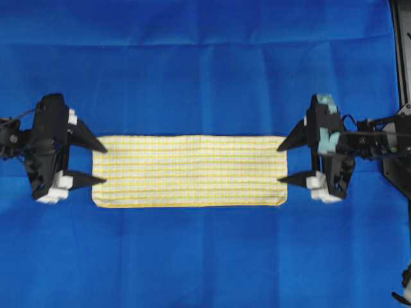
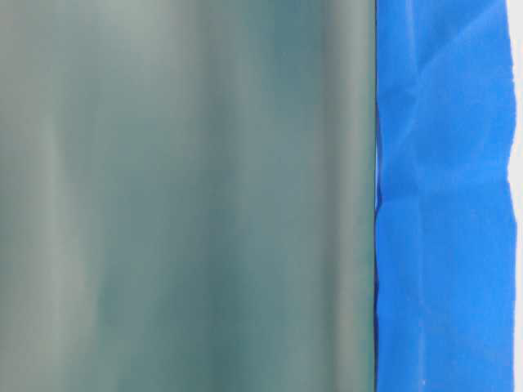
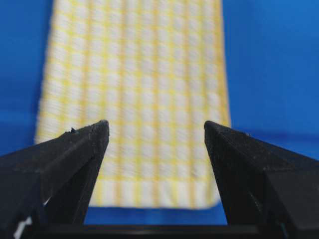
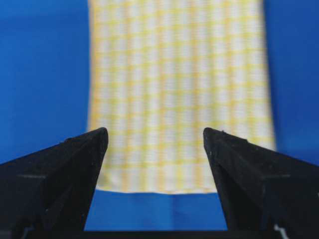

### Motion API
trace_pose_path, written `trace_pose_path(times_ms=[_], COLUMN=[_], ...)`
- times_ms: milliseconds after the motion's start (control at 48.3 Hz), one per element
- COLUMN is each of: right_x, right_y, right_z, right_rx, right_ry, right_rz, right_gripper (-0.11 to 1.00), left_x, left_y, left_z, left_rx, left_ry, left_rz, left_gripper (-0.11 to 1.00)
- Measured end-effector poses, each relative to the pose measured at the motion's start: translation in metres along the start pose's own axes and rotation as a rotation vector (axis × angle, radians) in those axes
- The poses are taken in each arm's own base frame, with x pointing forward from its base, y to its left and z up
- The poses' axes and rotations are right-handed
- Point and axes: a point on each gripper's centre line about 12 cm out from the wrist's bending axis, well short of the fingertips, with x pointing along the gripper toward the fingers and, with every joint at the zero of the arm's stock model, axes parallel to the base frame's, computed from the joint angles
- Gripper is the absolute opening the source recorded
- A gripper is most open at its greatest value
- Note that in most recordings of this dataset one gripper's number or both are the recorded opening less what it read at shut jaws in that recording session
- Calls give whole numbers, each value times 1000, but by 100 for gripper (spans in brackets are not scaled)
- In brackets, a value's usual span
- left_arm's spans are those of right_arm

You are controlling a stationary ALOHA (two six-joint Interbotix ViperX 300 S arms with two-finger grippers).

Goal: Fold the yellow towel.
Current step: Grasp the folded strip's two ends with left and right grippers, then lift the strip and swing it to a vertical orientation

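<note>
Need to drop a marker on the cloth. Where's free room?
Bare blue cloth lies above the yellow towel, and another wide strip below it. Crowded at the towel's short ends: the open left gripper and open right gripper bracket them.

I've got both arms reaching in at a downward slant from opposite sides, left claw point(image 1: 99, 163) and right claw point(image 1: 282, 164) facing each other, jaws spread wide, gripping nothing.

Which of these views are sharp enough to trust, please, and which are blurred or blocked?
Overhead: evenly lit and fairly sharp on the yellow towel, left gripper and right gripper. Table-level: mostly a defocused grey-green blur beside the blue cloth. Both wrist views: towel weave soft, jaws open.
</note>
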Motion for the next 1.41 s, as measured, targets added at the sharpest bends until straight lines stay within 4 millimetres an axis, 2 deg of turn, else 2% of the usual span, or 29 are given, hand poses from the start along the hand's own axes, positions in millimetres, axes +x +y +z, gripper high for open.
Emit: trace_pose_path(times_ms=[124, 290, 435, 621, 745, 973, 1035, 1076, 1221, 1283, 1408], right_x=[2, 12, 27, 41, 47, 53, 54, 54, 54, 54, 53], right_y=[-21, -47, -51, -56, -59, -61, -61, -61, -62, -60, -62], right_z=[3, -1, -7, -10, -12, -15, -15, -15, -14, -15, -13], right_rx=[36, 93, 95, 103, 109, 109, 109, 108, 103, 98, 107], right_ry=[9, 55, 110, 155, 174, 186, 187, 185, 185, 185, 178], right_rz=[-64, -144, -165, -184, -193, -198, -198, -198, -200, -196, -198], right_gripper=[77, 77, 77, 77, 76, 73, 67, 60, 17, 4, 2], left_x=[5, 15, 27, 38, 42, 46, 47, 46, 48, 49, 50], left_y=[18, 44, 52, 57, 65, 67, 68, 69, 69, 66, 65], left_z=[2, -8, -18, -21, -28, -26, -26, -26, -24, -22, -18], left_rx=[-39, -75, -75, -68, -65, -71, -80, -85, -91, -85, -82], left_ry=[10, 67, 130, 166, 212, 232, 239, 253, 299, 314, 339], left_rz=[57, 136, 162, 173, 193, 199, 203, 207, 210, 204, 204], left_gripper=[70, 71, 71, 71, 70, 64, 57, 46, 12, 2, 1])
